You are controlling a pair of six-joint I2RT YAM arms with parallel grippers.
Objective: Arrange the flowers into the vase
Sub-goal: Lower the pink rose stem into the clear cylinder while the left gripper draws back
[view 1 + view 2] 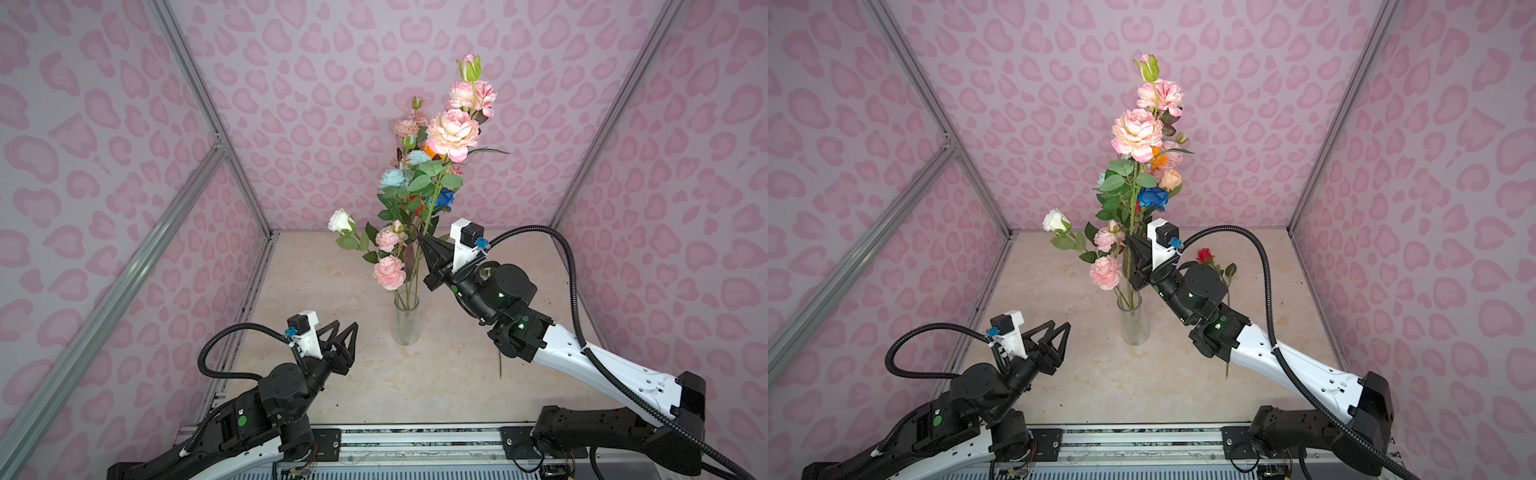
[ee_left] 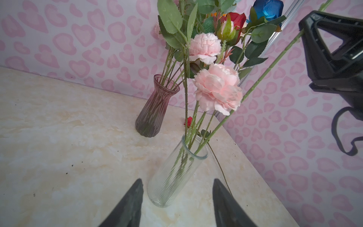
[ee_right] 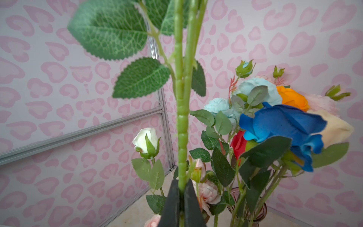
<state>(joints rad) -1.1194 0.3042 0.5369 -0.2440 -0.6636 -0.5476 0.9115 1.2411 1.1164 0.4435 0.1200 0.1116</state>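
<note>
Tool on the right pinches the green stem of a pink peony, lower end inside the clear glass vase; left tool hangs half-spread, empty, nearer left.

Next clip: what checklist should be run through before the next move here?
1. Right gripper shut on tall pink stem: ok.
2. Stem's lower end inside clear vase: ok.
3. Stem end touching vase bottom: cannot tell.
4. Clear vase upright: ok.
5. Left gripper open, apart from vase: ok.
6. All flowers placed: not ok; red rose lies on table.
</note>
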